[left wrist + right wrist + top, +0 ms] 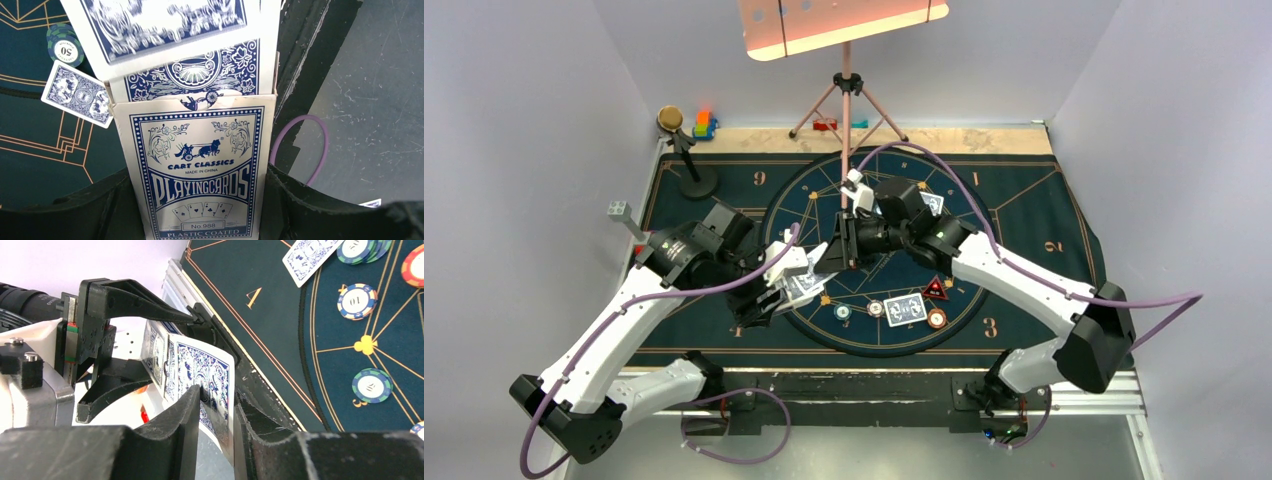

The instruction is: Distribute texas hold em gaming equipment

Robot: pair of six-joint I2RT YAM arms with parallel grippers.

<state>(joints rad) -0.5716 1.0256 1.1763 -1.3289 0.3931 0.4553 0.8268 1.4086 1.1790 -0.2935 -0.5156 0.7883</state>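
Cardboard card box point(200, 165) clamped in my left end effector point(197, 205), deck point(192, 75) showing at its open top. My right end effector point(217, 407) flanks one protruding card point(200, 367); pinched or not, cannot tell. Beyond: chips point(356, 301) and a loose card point(310, 255) on the dark mat point(280, 340).

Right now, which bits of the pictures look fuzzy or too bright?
Left wrist view: the top card is smeared, the card box print sharp. Top view: the pink board glows washed-out. Right wrist view: the near jaws are dark and soft, the chips crisp.
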